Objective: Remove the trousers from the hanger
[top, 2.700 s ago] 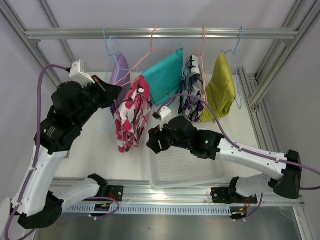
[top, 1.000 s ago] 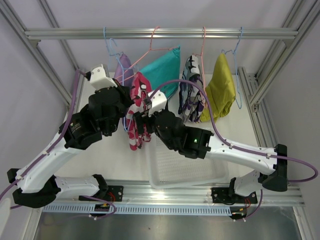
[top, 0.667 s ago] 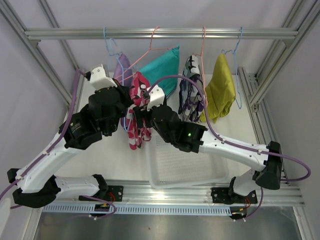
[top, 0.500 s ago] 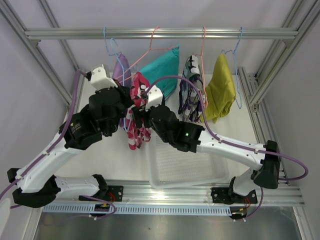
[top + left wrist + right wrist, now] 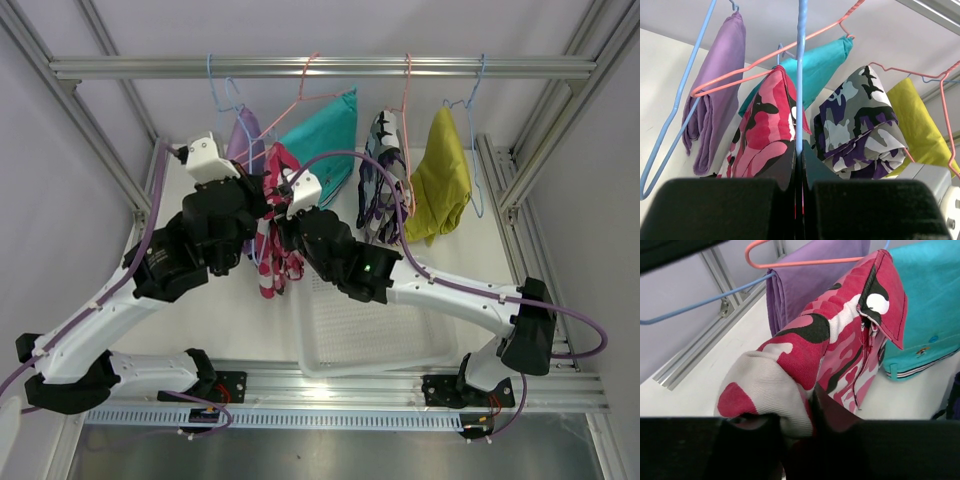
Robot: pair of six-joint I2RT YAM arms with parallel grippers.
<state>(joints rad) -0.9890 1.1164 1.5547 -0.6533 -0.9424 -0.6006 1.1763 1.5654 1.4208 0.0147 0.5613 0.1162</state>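
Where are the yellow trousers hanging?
In the top view, the mustard yellow cloth trousers hang far right on the metal rail, beside the purple camouflage cloth trousers.

Matt soft-cloth pink camouflage trousers (image 5: 835,345), glossy coated-wire blue hanger (image 5: 800,75), brushed metal rail (image 5: 320,67)

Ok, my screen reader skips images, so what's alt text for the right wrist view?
The right gripper pinches the bunched lower end of the pink camouflage trousers. Lilac trousers and teal trousers hang behind them, above a white table.

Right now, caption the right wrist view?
Right gripper grips the pink camouflage trousers; lilac trousers and teal trousers hang behind.
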